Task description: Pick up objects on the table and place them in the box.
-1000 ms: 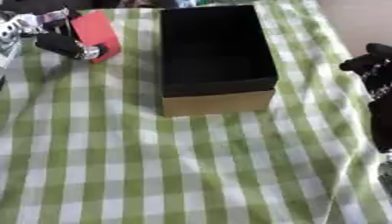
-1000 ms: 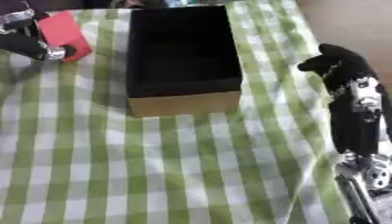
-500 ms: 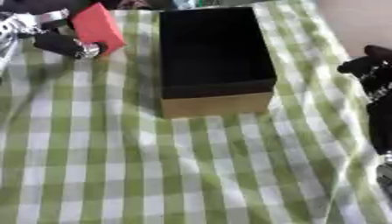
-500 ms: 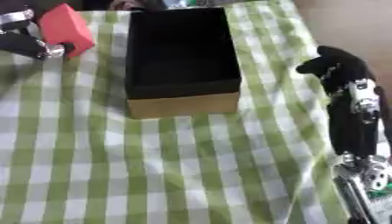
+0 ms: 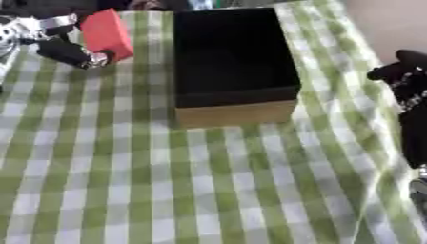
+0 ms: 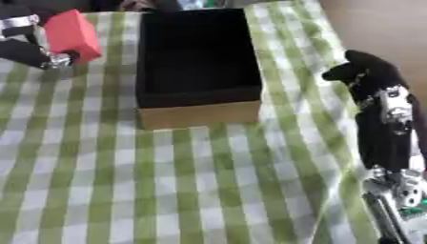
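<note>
The left hand (image 5: 63, 45) is gripping one red block (image 5: 106, 33), fingers curled round its lower left edge, and is carrying it just left of the box (image 5: 236, 102), which is lying to the hand's right. The block is looking rigid, light and flat-sided (likely easy to hold across opposite faces). One block, one box are showing. The right hand (image 6: 367, 76) is hanging idle beyond the box's right side; its fingers I cannot tell.
</note>
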### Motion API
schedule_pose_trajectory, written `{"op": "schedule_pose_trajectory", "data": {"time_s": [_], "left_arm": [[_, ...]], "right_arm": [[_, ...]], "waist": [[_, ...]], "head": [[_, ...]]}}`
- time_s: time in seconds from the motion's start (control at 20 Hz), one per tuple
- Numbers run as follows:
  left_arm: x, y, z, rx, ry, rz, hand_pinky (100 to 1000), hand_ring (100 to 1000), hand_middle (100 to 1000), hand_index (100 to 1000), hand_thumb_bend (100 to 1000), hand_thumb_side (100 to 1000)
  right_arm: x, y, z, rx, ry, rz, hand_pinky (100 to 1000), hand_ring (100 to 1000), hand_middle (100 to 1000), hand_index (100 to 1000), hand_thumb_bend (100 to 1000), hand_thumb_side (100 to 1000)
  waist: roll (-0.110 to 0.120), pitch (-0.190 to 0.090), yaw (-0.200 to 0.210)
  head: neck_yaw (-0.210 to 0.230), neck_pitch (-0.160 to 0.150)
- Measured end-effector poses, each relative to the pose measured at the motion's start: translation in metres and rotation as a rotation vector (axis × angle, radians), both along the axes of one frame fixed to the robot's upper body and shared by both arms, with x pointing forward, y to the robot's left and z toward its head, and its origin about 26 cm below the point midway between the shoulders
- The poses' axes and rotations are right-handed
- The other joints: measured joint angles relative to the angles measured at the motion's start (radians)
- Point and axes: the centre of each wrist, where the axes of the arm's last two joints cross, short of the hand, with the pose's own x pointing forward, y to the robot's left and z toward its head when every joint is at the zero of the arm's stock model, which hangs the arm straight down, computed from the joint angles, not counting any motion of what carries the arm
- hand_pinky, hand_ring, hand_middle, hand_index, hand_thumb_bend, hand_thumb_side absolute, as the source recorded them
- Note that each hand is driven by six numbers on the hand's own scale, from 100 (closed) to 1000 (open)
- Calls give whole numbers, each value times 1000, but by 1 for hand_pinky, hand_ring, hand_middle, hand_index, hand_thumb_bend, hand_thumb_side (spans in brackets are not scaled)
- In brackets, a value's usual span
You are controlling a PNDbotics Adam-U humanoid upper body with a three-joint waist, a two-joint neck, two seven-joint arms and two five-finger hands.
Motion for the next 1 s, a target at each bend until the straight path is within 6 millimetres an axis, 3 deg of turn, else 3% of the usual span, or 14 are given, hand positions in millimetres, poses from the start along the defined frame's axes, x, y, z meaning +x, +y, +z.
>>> {"op": "schedule_pose_trajectory", "data": {"time_s": [0.15,0.35,0.6,1.0], "left_arm": [[0,0,1,-35,-29,13,577,560,511,670,100,540],[-2,-5,2,-120,-88,-12,534,458,402,567,100,453],[-5,-17,9,-202,-168,-115,511,423,381,560,100,410],[-8,-56,18,-256,-248,-327,523,434,409,587,100,405]], "right_arm": [[-1,0,-1,1,6,-2,858,668,596,789,100,896],[-1,0,-2,2,8,-4,859,668,596,789,100,894],[-1,0,-1,3,8,-3,857,667,596,789,100,892],[2,1,4,15,-19,26,855,669,598,788,100,889]], "waist": [[0,0,-1],[0,0,-3],[0,0,-7],[0,-4,-25]], "head": [[-1,0],[-1,0],[-1,0],[8,-1]]}}
